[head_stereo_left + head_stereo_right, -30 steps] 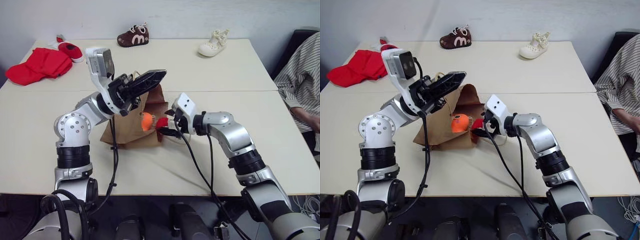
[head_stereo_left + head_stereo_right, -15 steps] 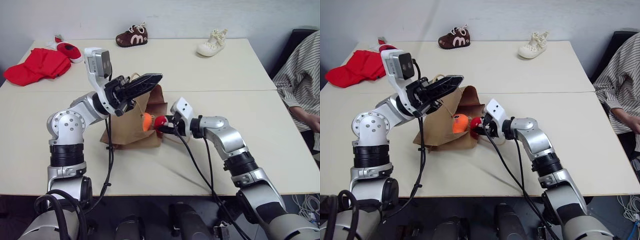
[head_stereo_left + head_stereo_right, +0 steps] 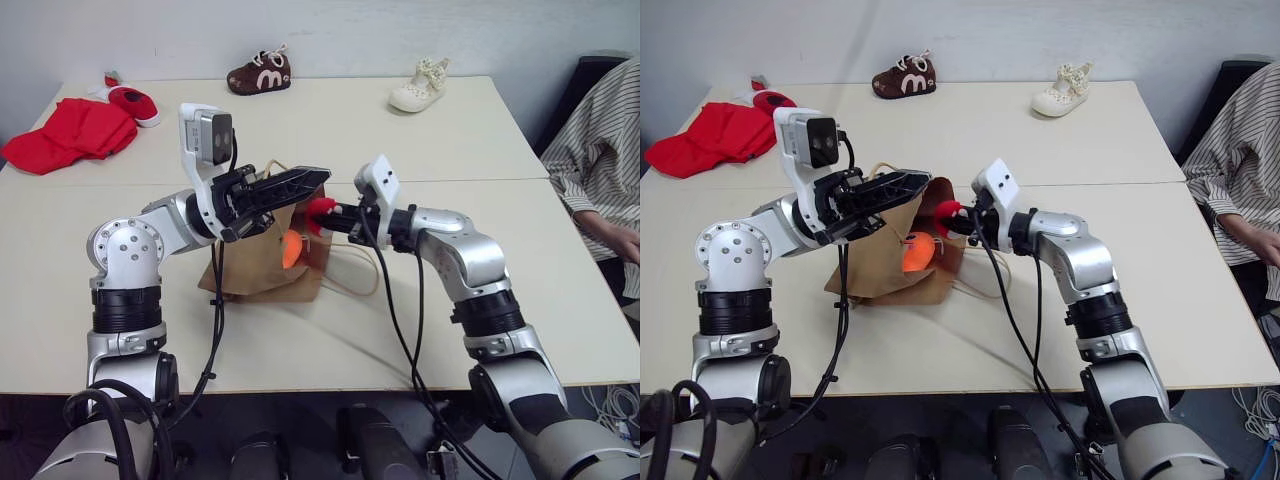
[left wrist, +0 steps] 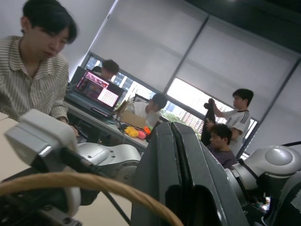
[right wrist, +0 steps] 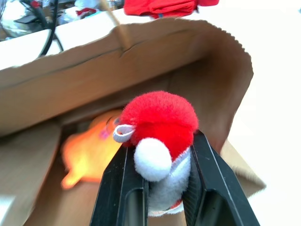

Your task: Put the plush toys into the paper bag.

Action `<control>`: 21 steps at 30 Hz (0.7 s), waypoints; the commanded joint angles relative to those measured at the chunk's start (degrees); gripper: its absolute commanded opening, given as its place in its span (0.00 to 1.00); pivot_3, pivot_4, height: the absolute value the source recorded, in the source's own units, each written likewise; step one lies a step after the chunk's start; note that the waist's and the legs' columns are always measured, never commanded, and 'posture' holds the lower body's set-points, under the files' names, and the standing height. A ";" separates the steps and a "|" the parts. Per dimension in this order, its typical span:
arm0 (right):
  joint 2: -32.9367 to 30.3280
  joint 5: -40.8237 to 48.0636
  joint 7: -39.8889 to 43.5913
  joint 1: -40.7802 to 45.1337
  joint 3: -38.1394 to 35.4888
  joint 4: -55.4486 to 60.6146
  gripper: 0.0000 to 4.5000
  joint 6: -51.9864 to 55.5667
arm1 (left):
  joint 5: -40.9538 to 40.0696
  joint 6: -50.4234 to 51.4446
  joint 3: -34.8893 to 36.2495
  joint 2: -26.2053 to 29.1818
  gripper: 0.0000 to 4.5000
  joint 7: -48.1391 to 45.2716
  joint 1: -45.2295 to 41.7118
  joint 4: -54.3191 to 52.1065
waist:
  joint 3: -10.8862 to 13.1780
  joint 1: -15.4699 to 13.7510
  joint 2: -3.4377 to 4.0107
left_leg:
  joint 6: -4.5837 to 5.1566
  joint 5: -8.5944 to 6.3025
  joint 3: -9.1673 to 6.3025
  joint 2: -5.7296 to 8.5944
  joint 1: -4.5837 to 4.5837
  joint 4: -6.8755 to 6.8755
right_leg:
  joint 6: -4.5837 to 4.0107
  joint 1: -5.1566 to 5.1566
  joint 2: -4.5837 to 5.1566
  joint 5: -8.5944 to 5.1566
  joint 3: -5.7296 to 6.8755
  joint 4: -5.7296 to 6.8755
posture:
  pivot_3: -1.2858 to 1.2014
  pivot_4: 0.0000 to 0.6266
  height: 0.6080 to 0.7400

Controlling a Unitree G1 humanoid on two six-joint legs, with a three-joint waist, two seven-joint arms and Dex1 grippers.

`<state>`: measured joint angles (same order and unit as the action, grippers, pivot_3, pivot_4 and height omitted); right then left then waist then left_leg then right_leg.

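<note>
Across the pale table [image 3: 420,300] the left gripper [image 3: 318,177], clamped on a handle, lifts the paper bag [image 3: 262,262] open while the right gripper [image 5: 160,160] pinches the red-and-white plush [image 5: 160,136] at its mouth, needing only a push inward and release beside the half-hidden orange plush [image 3: 292,247]

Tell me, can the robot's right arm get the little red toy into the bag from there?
Probably yes. The right end effector grips the red-and-white plush right at the paper bag mouth, which the left end effector holds up; nothing blocks it.
</note>
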<state>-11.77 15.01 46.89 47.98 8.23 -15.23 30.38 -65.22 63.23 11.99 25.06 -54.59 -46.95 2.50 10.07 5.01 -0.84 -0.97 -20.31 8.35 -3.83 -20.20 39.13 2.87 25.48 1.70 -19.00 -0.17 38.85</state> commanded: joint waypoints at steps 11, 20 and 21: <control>12.23 -4.96 -6.89 1.63 0.64 -18.26 0.27 -16.74 | -2.97 1.10 1.68 0.70 0.00 1.75 -1.60 -1.96 | -0.01 -0.01 -0.01 | 0.01 0.00 0.01 0.05 -0.02 0.02 | 0.00 0.02 0.10 0.00 0.03 0.10 | 0.52 0.24 1.00; 1.68 3.34 7.27 -1.40 0.31 -0.87 0.93 1.95 | -2.19 -0.64 1.84 1.51 0.00 1.72 -0.74 -1.79 | 0.00 -0.12 -0.01 | 0.00 0.00 -0.02 0.02 -0.04 -0.01 | 0.00 0.02 0.08 0.00 0.05 0.13 | 0.52 0.24 1.00; 0.01 4.86 9.31 -1.59 0.02 0.63 0.99 4.16 | -2.14 -0.77 1.79 1.57 0.00 1.66 -0.66 -1.80 | 0.00 -0.13 -0.01 | 0.00 0.00 -0.02 0.02 -0.04 -0.01 | 0.00 0.02 0.06 0.00 0.06 0.10 | 0.52 0.24 1.00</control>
<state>-10.31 16.47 52.82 46.35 9.46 -18.71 31.20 -67.09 63.51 12.85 26.04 -52.63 -47.08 2.46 10.07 4.88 -0.85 -0.97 -20.31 8.32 -3.81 -20.24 39.12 2.87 25.51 1.77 -19.00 -0.12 38.93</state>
